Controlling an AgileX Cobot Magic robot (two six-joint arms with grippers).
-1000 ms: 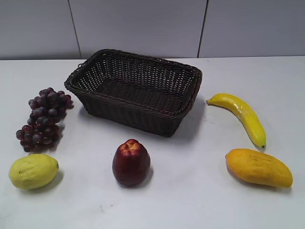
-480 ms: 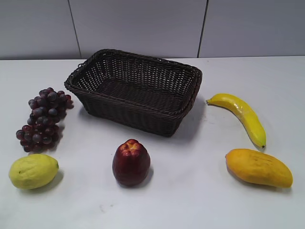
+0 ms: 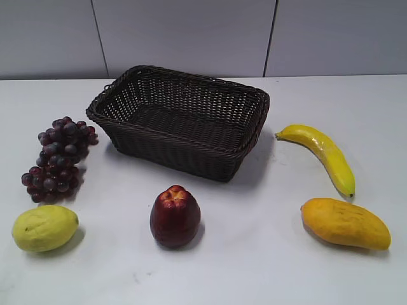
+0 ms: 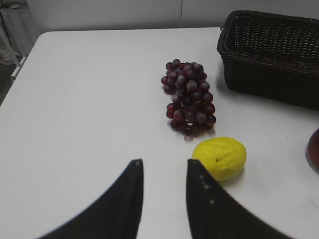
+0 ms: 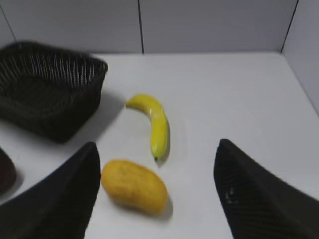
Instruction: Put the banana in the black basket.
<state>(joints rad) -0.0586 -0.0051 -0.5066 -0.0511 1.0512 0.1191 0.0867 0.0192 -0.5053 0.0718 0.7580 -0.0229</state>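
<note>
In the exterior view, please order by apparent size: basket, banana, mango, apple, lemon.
1. Basket, clearly the largest.
2. Mango and banana: similar in length; the mango is plumper but nearer the camera, so unsure.
3. Apple and lemon: they look about alike, so no ranking.

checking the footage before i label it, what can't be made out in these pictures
- Apple: left wrist view, cut off by the right edge; right wrist view, only a dark sliver at the left edge.
- Black basket: left wrist view, cropped by the right edge; right wrist view, blurred and cropped at left.
- Left gripper and right gripper: absent from the exterior view; wrist views show only the fingers.
</note>
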